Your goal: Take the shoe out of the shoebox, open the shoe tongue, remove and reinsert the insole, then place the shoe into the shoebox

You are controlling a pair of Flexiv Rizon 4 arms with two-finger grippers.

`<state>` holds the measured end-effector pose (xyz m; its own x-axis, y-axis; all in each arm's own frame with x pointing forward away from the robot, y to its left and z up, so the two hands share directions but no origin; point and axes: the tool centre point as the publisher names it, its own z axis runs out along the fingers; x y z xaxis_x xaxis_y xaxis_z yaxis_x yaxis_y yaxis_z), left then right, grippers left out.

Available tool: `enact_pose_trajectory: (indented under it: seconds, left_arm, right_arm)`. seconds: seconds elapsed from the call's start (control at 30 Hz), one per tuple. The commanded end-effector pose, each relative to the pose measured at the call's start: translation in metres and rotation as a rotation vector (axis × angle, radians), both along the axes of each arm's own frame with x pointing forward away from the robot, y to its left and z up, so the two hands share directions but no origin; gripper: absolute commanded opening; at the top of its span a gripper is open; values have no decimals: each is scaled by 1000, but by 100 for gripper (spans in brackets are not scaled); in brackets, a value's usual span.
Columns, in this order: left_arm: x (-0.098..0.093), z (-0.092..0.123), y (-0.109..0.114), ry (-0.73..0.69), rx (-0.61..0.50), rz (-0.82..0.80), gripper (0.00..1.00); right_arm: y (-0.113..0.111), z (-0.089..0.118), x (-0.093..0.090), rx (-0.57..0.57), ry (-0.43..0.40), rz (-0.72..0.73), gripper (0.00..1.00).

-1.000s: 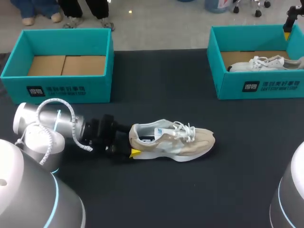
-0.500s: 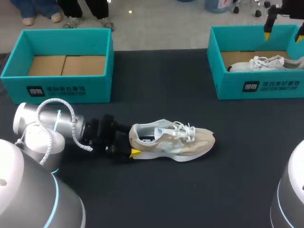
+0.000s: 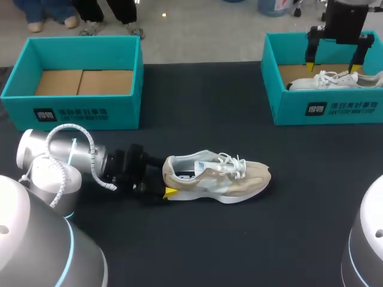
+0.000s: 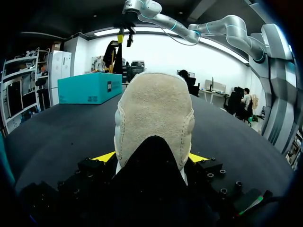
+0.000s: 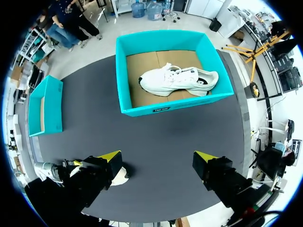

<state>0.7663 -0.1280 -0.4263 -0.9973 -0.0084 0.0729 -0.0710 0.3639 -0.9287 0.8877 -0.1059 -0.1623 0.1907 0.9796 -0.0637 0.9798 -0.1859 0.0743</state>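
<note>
A beige shoe (image 3: 218, 176) lies on its sole in the middle of the black table, toe to the right. My left gripper (image 3: 161, 190) is shut on its heel (image 4: 154, 118), one yellow tip (image 4: 105, 156) on each side. A white shoe (image 3: 332, 79) lies in the teal shoebox (image 3: 323, 110) at the back right. My right gripper (image 3: 333, 63) hangs open high above that box. From its wrist, the white shoe (image 5: 180, 79) and the box (image 5: 142, 42) lie far below and ahead of the gripper (image 5: 157, 158), with nothing between the fingers.
A second teal shoebox (image 3: 78, 110) stands at the back left with only cardboard on its floor. Bare black tabletop (image 3: 203, 113) lies between the two boxes and in front of the beige shoe. The right arm (image 4: 189, 28) shows over the far box.
My right gripper has come in from the right edge and moved left over the right shoebox. The left gripper and the beige shoe have not moved.
</note>
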Motion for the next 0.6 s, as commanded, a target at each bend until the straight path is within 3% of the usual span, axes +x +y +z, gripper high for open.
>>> enact_pose_trajectory:
  seconds: [0.03,0.53,0.6]
  left_arm:
    - [-1,-3,2,1,4,-1,0]
    - [-1,-3,2,1,4,-1,0]
    - [-1,-3,2,1,4,-1,0]
  right_arm:
    - [6,2,-10,-29,-24,-1,100]
    - [6,2,-10,-29,-24,-1,100]
    - [21,-1,-13,-26,-46,2,100]
